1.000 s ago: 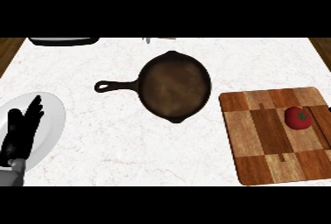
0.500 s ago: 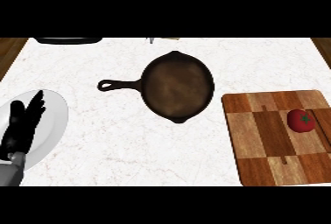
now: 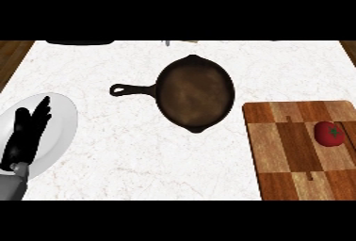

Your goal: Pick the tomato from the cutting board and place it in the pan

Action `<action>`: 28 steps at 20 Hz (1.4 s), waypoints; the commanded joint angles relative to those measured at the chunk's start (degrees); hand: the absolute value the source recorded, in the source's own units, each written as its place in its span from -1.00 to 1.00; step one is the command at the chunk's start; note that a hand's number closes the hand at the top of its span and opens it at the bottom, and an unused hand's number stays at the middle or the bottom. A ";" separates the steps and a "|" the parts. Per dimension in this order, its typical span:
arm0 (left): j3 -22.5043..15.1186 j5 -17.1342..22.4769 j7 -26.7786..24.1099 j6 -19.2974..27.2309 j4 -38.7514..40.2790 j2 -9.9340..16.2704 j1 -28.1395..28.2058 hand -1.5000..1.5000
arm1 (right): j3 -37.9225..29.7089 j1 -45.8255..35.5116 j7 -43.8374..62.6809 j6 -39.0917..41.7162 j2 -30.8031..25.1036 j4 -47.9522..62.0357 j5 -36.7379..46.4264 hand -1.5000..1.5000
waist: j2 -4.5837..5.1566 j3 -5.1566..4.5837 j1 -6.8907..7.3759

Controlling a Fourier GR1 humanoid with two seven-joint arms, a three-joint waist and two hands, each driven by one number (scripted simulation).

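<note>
The white marbled counter [image 3: 139, 155] fills most of the head view, with brown wooden floor showing past its far left and far right corners and a dark object [image 3: 80, 42] cut off at its far edge. A wide stretch of bare counter lies along the near edge, between the plate on the left and the board on the right. The wooden cutting board [image 3: 292, 155] sits at the counter's right side and runs out of view at the right and near edges. The dark pan [image 3: 195, 93] lies toward the far middle, its handle pointing left, its near rim just apart from the board's far left corner. A white plate [image 3: 59, 127] rests at the left edge, partly cut off. Over it, the left robot hand [image 3: 26, 134] rests with fingers straight and close together, pointing toward the far edge and holding nothing. The red tomato [image 3: 329, 133] sits on the board near its right side, well apart from the pan. Compared with a second ago, the whole scene has slid slightly rightward in view, and the left robot hand has barely changed. The right robot hand does not show.
</note>
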 commanded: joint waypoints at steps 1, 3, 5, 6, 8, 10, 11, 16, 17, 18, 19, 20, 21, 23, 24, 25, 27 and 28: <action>0.70 -0.36 1.18 -0.17 -0.62 0.14 -0.47 0.00 | 6.45 -2.50 6.93 1.71 -0.41 -4.02 5.70 -1.00 | -0.09 0.08 -0.15; 1.06 0.24 2.05 -2.20 -1.85 1.06 0.19 0.00 | 7.67 -3.76 8.12 3.75 -0.76 -2.98 7.52 -1.00 | -0.09 0.11 -0.03; 1.52 -0.58 -1.71 -2.13 0.69 -0.57 0.70 0.00 | 10.81 -5.16 11.05 3.06 2.85 -3.21 10.38 -1.00 | -0.02 0.10 -0.18; 1.11 -1.48 -1.76 -1.10 2.87 -1.94 -0.25 0.00 | 11.25 -0.25 8.29 2.71 2.88 -4.90 11.97 -1.00 | -0.09 0.11 -1.10; 2.58 -1.45 1.99 -1.17 -0.59 -1.07 -0.45 0.00 | 8.81 -4.17 9.47 8.31 1.81 -2.14 10.42 -1.00 | -0.17 0.13 -0.83; 3.50 -1.70 0.74 -2.57 -0.76 -1.09 0.93 0.00 | 11.54 -4.32 10.49 4.87 7.52 -1.55 15.24 -1.00 | -0.17 0.14 -0.78; 2.03 -3.61 1.66 -0.43 -0.72 -2.97 0.71 0.00 | 11.62 -5.43 9.46 6.43 6.71 0.73 16.35 -1.00 | -0.13 0.14 -0.75; 3.96 -4.89 -2.20 -1.32 0.78 -4.57 2.37 0.00 | 11.45 -0.75 9.49 2.20 10.86 -2.77 22.52 -1.00 | -0.21 0.13 -1.10; 5.09 -4.59 0.97 -3.14 0.42 -2.99 0.58 0.00 | 10.12 0.59 10.26 3.73 9.98 -4.84 22.95 -1.00 | -0.24 0.13 -1.27; 4.38 -5.78 2.72 -1.19 -0.04 -4.03 -0.68 0.00 | 11.68 1.81 8.10 1.20 10.99 -2.71 26.03 -1.00 | -0.20 0.15 -1.25; 5.75 -5.40 -0.46 -3.08 6.12 -4.49 -3.81 0.00 | 10.79 -2.33 11.53 5.93 10.50 -2.69 24.50 -1.00 | -0.13 0.11 -1.29; 5.37 -6.28 -4.23 -3.71 5.86 -5.53 -0.68 0.00 | 9.76 -3.06 10.28 5.81 11.65 -1.22 25.25 -1.00 | -0.14 0.12 -1.11; 6.93 -4.64 -0.35 -4.85 1.19 -3.11 0.28 0.00 | 10.73 -3.17 4.94 3.31 11.74 4.98 28.67 -1.00 | -0.12 0.15 -0.74; 7.43 -5.58 0.76 -5.40 -0.28 -3.64 1.33 0.00 | 9.69 -0.96 4.08 4.48 12.30 2.40 29.99 -1.00 | -0.20 0.15 -1.00; 7.04 -6.95 0.57 -4.21 0.63 -5.34 0.62 0.00 | 9.46 0.63 5.40 4.39 13.22 -0.87 30.89 -1.00 | -0.22 0.14 -1.18; 5.66 -7.94 1.95 -3.00 1.87 -6.84 -1.26 0.00 | 10.82 2.00 9.21 4.73 15.10 -4.16 30.45 -1.00 | -0.23 0.13 -1.38; 6.11 -8.55 0.18 -2.84 -4.19 -7.32 4.27 0.00 | 9.43 0.02 6.29 4.89 15.92 1.17 32.33 -1.00 | -0.22 0.14 -0.97; 6.76 -8.79 3.01 -4.26 -1.32 -6.47 -0.66 0.00 | 10.43 -0.62 7.26 5.86 16.83 -0.45 33.42 -1.00 | -0.19 0.14 -1.14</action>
